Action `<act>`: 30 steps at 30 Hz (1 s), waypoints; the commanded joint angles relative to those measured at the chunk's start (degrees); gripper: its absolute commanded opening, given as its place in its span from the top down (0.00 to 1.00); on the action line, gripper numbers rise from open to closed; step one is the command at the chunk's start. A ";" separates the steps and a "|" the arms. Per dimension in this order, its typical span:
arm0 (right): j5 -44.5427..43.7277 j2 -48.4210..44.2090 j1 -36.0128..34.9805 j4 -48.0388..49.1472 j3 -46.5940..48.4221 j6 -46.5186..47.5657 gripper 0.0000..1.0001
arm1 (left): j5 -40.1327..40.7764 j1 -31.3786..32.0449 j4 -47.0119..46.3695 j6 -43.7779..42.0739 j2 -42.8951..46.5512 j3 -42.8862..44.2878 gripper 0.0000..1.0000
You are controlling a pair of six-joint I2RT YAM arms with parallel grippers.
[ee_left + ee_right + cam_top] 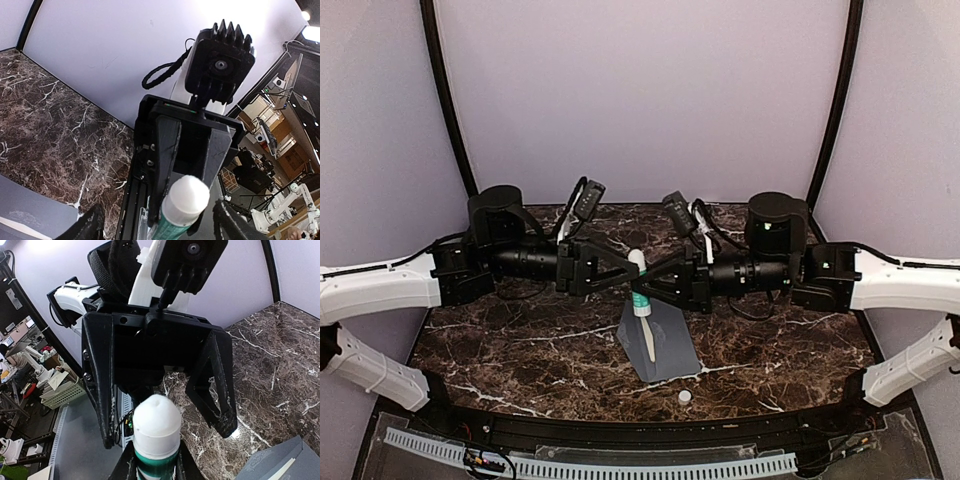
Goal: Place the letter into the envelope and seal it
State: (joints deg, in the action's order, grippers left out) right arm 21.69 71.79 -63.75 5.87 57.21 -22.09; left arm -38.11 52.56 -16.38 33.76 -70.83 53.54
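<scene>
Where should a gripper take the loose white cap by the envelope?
Across its round sides, straight down from above. The white cap sits small and low on the table, clear of the envelope, so a sideways approach would probably just push it along.

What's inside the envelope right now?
Only a narrow cream strip of the letter shows at the envelope's mouth. The rest is covered by grey paper, so how far in it sits cannot be seen.

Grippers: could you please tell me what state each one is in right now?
Left gripper: open, holding nothing.
Right gripper: closed on the glue stick.
</scene>
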 commanded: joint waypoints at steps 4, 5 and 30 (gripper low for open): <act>1.54 1.67 0.03 -1.23 1.36 0.73 1.00 | -2.44 -0.12 -4.48 1.21 -0.74 1.91 0.40; 1.44 1.75 0.09 -1.21 1.36 0.73 1.00 | -2.66 -0.14 -4.60 1.31 -0.86 1.92 0.43; -1.50 1.87 0.28 -1.99 1.78 0.73 1.00 | -7.03 -0.09 -4.11 2.25 -3.32 1.74 0.82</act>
State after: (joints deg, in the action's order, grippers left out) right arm 21.82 73.52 -63.75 2.44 57.32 -22.02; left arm -42.54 52.36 -19.00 35.35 -73.87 53.98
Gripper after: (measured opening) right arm 0.184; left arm 0.223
